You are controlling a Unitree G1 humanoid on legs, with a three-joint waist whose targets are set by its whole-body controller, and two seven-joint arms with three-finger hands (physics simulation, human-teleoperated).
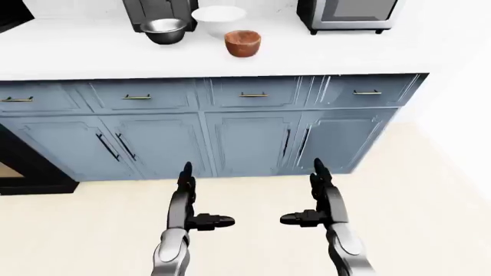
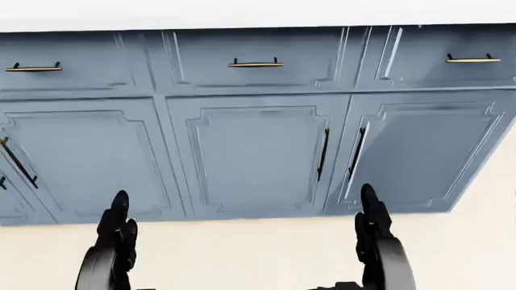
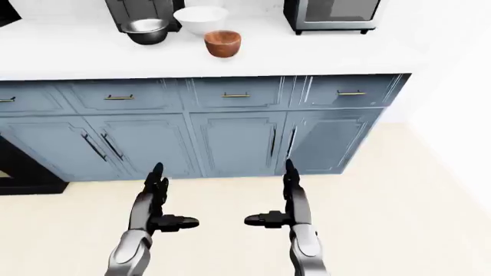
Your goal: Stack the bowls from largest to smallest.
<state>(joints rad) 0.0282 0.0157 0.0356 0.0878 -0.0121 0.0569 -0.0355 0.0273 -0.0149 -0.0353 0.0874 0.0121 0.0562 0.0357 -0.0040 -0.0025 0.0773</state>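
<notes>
Three bowls stand on the white counter (image 1: 338,54) at the top of the left-eye view: a metal bowl (image 1: 165,30) on the left, a white bowl (image 1: 219,20) behind it, and a brown wooden bowl (image 1: 242,43) to the right. They stand apart, none stacked. My left hand (image 1: 190,198) and right hand (image 1: 316,195) are both open and empty, fingers up, held over the floor well below the counter, far from the bowls. The head view shows only the counter edge, the cabinet fronts, the floor and my two hands.
Blue cabinet doors and drawers (image 1: 253,135) with brass handles run under the counter. A microwave (image 1: 349,14) stands at the top right and a dark appliance (image 1: 153,11) behind the metal bowl. A black oven (image 1: 23,167) is at the left. Beige floor (image 1: 430,201) lies below.
</notes>
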